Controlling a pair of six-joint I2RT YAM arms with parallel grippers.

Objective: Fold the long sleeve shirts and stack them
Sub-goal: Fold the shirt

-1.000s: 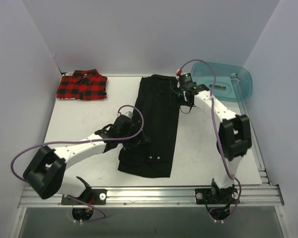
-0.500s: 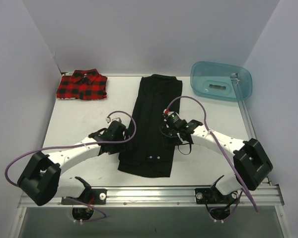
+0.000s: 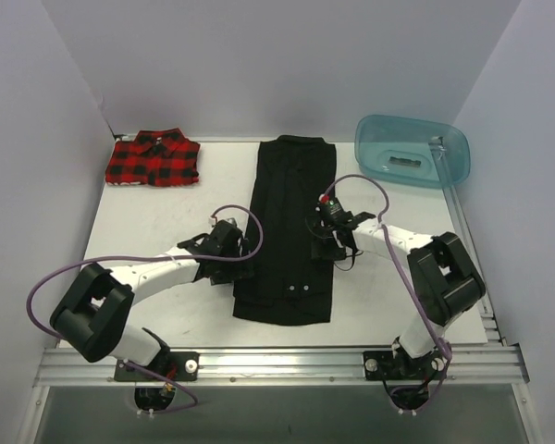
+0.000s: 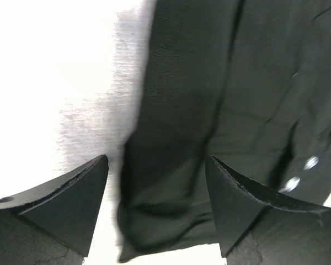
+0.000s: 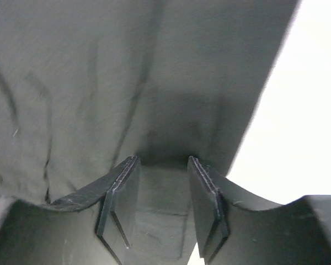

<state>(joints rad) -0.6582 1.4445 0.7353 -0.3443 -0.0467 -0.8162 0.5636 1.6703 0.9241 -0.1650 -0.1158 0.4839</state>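
Both arms are at the black shirt (image 3: 289, 231) mid-tabletop (image 3: 157, 231): left gripper (image 4: 157, 165) jaws spread over its edge, right gripper (image 5: 163, 160) jaws partly open, pinch unclear, so folding looks imminent.

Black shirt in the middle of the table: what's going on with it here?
Both arms are at the black shirt, which lies folded into a long strip. The left fingers hang wide open at its left edge, and the right fingers straddle its right edge, apart. Neither pair looks clamped on it. The plaid shirt sits folded at the far left corner.
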